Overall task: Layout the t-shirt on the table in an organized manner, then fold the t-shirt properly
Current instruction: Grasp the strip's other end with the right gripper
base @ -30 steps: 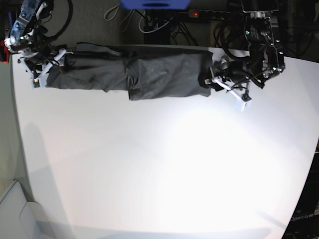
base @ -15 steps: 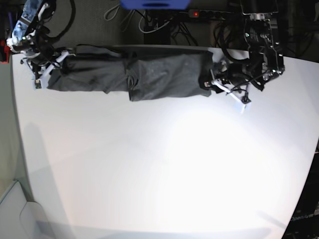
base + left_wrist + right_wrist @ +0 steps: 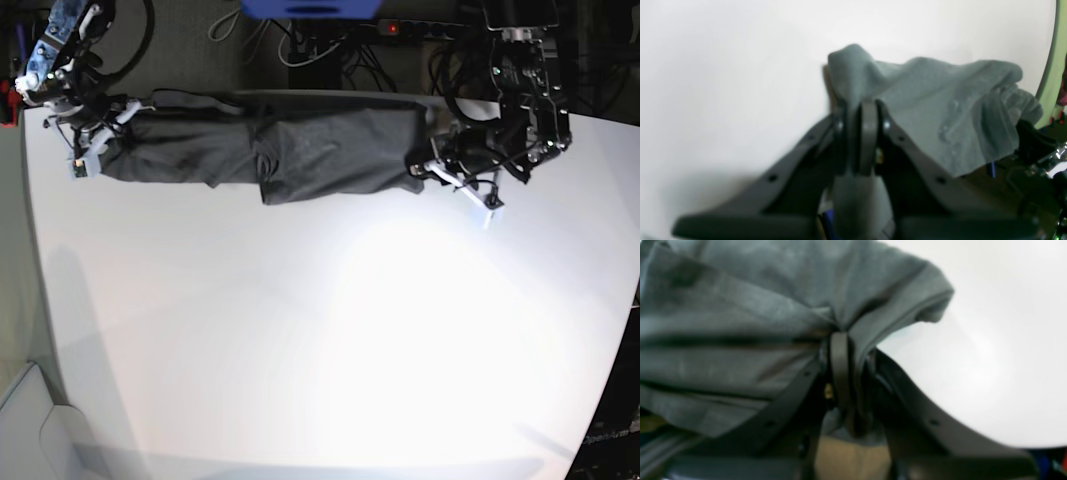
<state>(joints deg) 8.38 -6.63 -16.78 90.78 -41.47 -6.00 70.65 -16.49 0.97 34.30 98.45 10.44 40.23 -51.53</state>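
The dark grey t-shirt (image 3: 290,150) lies as a long folded band along the far edge of the white table (image 3: 320,340). In the base view my left gripper (image 3: 425,167) is at the band's right end and my right gripper (image 3: 100,140) at its left end. The left wrist view shows the left gripper (image 3: 862,110) shut on a corner of the t-shirt (image 3: 940,110), cloth pinched between the jaws. In the right wrist view, the right gripper (image 3: 845,340) is shut on bunched fabric of the t-shirt (image 3: 740,333).
Cables and a power strip (image 3: 400,28) lie behind the table's far edge. A blue object (image 3: 310,8) sits at the top centre. The table's rounded left edge (image 3: 35,300) borders a pale floor.
Both grippers have closed onto the shirt's ends. The right end of the shirt has not lifted, and the band looks much as before.
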